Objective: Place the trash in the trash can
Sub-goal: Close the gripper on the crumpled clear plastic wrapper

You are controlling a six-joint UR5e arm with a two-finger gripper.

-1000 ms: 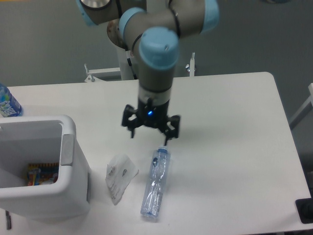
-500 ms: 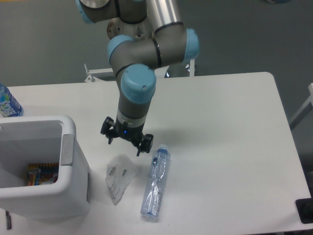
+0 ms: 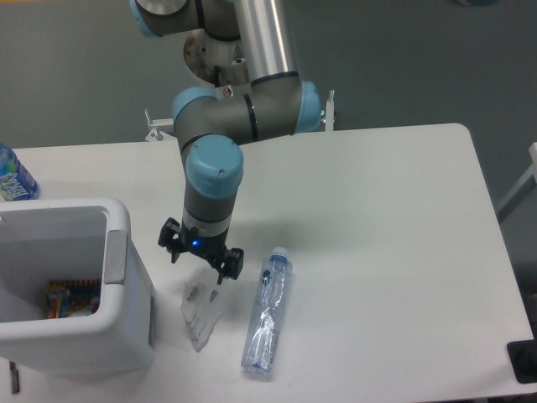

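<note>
A small crumpled clear-whitish wrapper (image 3: 200,312) lies on the white table, just right of the trash can. My gripper (image 3: 200,267) hangs open directly over the wrapper's upper part, its fingers spread to either side and partly hiding it. A crushed clear bottle (image 3: 267,312) with a pale blue cap lies flat to the right of the wrapper, cap pointing away from the front edge. The trash can (image 3: 117,277), a white bin with a thick rim and a grey side panel, stands at the lower left with colourful packaging inside.
An uncrushed bottle (image 3: 12,175) with a blue-green label stands at the far left edge behind the bin. A dark object (image 3: 524,361) sits at the table's lower right corner. The table's right edge runs diagonally at the right.
My gripper has travelled left and down, from above the crushed bottle's cap to over the wrapper. The wrapper and bottle have not moved.
</note>
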